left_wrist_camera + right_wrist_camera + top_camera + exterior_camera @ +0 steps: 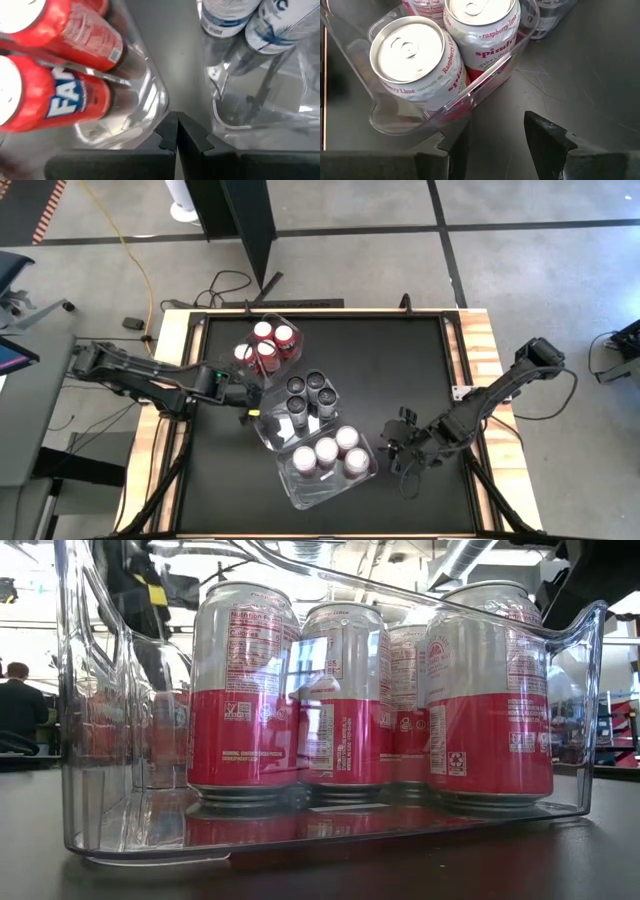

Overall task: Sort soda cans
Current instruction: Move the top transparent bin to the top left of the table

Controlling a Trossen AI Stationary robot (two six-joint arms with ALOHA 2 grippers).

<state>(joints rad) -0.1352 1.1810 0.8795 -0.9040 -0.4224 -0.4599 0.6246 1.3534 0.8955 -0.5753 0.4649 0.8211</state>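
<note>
Three clear tubs stand in a row on the black table. The far tub (268, 345) holds red cans (75, 97), the middle tub (305, 402) holds dark cans (322, 396), and the near tub (325, 465) holds white-and-red cans (410, 55), which fill the low view (345, 700). My left gripper (250, 406) is shut, and its tips (176, 131) sit in the gap between the red-can tub and the dark-can tub. My right gripper (397, 442) is open (495, 135), just off the right end of the white-can tub. My left gripper's shut fingertips (170, 125) stand between the corners of two tubs; I cannot tell whether they touch either. My right gripper has one finger (462, 137) right beside the white-can tub's end wall (445, 120); I cannot tell whether it touches.
The table has wooden side rails (480, 340). Bare black surface lies to the right of the tubs (400, 370) and along the near edge. Cables trail on the floor beyond the far edge. A person sits in the room behind (18, 705).
</note>
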